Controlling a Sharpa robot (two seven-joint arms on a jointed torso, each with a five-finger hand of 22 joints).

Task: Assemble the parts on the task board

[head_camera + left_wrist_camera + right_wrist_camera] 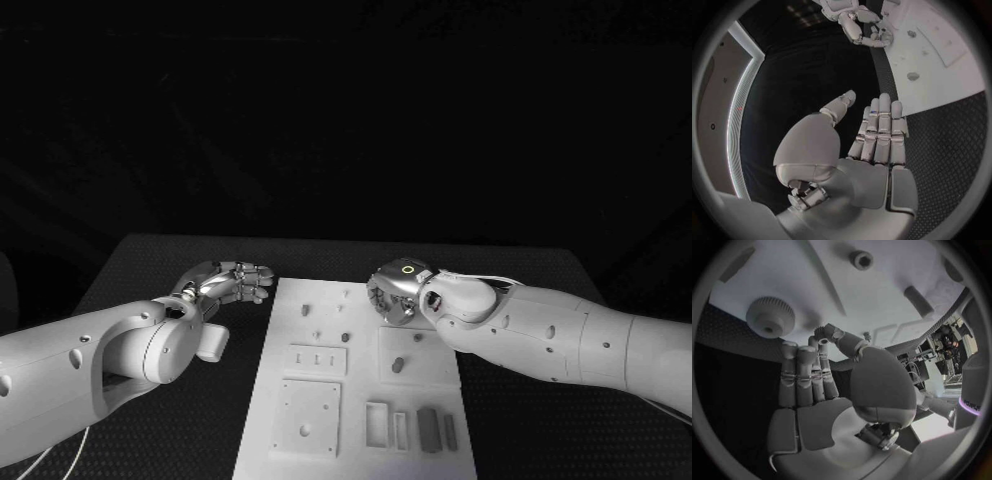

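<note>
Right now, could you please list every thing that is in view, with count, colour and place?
task board: one, white, middle of the table, between the hands.
parts: several small grey pieces lying on the board; the exact count is unclear.
round ridged part: one, grey, on the board ahead of the right hand.
table: one, black, under the board.
left hand: one, silver, over the table beside the board's far left corner, holding nothing.
right hand: one, silver, over the board's far right part, fingers nearly closed, most likely holding a small part.
</note>
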